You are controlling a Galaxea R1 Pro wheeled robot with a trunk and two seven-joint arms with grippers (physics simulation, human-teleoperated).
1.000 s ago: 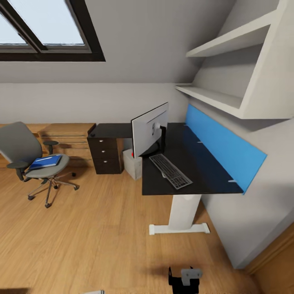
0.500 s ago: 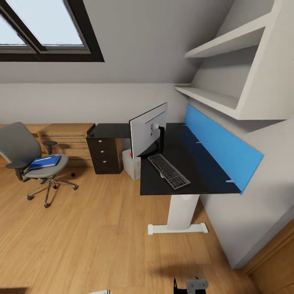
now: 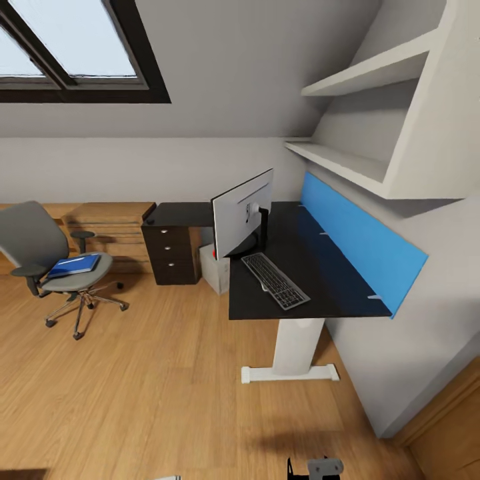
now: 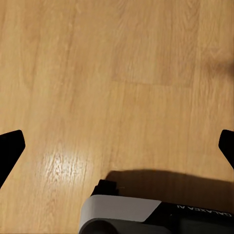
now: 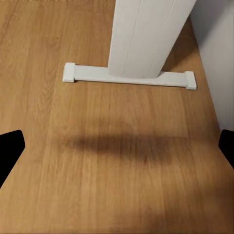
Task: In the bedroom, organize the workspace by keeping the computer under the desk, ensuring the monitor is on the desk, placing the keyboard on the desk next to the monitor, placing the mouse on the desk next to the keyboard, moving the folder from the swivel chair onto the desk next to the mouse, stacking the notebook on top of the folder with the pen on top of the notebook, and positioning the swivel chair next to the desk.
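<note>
Left tool [image 4: 117, 146]: two dark fingertips [image 4: 9, 148] at opposite edges of the left wrist view, spread wide, nothing between them; it hangs over bare light wood plank floor [image 4: 97, 73]. Right tool [image 5: 117, 148]: dark fingertips [image 5: 9, 148] likewise wide apart and empty, above the floor with a soft shadow beneath, facing the white pedestal leg with its flat white foot bar [image 5: 129, 78]. In the head view a dark-and-grey part of the robot [image 3: 315, 467] sits at the lower edge, in front of the pedestal. Above the pedestal is the long black L-shaped tabletop [image 3: 313, 280] with a bright blue back panel [image 3: 360, 243]. On the tabletop stands the large thin flat monitor with pale grey back [image 3: 243, 213], a red spot on the computer tower showing just past the monitor's lower corner; the slim silver-grey keyboard with dark keys [image 3: 275, 280] lies just beside its stand, angled across the surface. Under the tabletop, behind the monitor's edge, is the light grey-white boxy computer tower [image 3: 215, 268], next to a dark three-drawer cabinet [image 3: 172, 252]. Well apart to the left stands the grey upholstered swivel chair with black armrests and chrome wheeled base [image 3: 40, 253], with the flat bright blue folder [image 3: 72, 265] lying on its seat. Low light-wood cabinets [image 3: 110, 220] line the wall behind the chair. Mouse, notebook and pen: cannot tell.
</note>
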